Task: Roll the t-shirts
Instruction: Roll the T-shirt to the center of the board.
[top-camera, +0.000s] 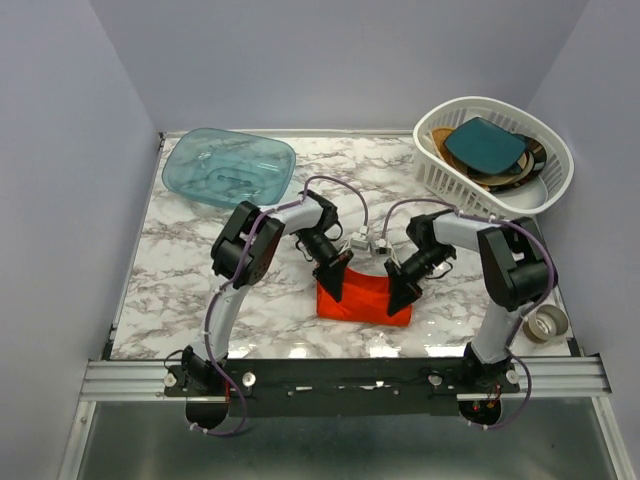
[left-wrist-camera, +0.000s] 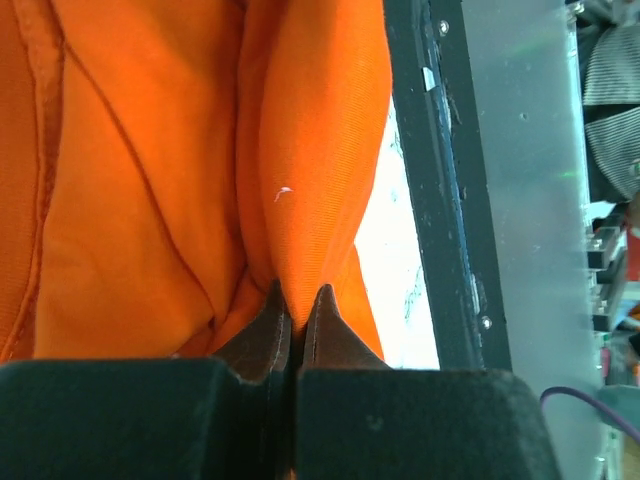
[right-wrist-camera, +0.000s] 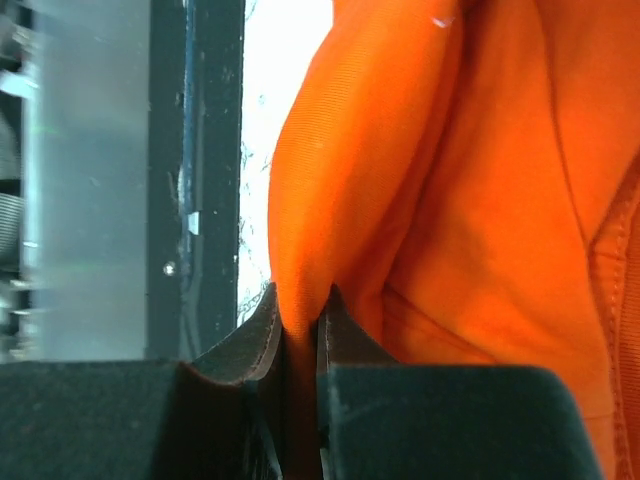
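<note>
Since it carries everything here, the marble-patterned tabletop (top-camera: 200, 290) fills most of the overhead view, and the red-orange t-shirt (top-camera: 365, 300) lies bunched into a compact mass on it. Everything else is placed from that t-shirt. Beyond it and to the right sits a white basket (top-camera: 540, 185) of dishes. Beyond it and to the left sits a teal tub (top-camera: 228, 168). Both stand well apart from it. On the near side of the t-shirt a metal rail (top-camera: 130, 378) runs along the tabletop's edge, and both wrist views show that edge close beside the cloth.

Two white and black arms bend inward toward the t-shirt. The left pincer (left-wrist-camera: 297, 300) is at its left end, closed on a thin fold of cloth with its fingers almost meeting. The right pincer (right-wrist-camera: 297, 305) is at its right end, clamped on a thicker fold that shows between its fingers.

Judged from this, the main risk is an uneven roll. The left hold looks slight, so the soft thin cloth could slip out under a pull, letting that end sag or unwind while the other end turns. If the arms move at different rates, the bundle would likely twist or taper. Because the t-shirt lies near the rail, loose cloth could drag over the edge or snag there. With both pincers so near each other, they could also knock together.
</note>
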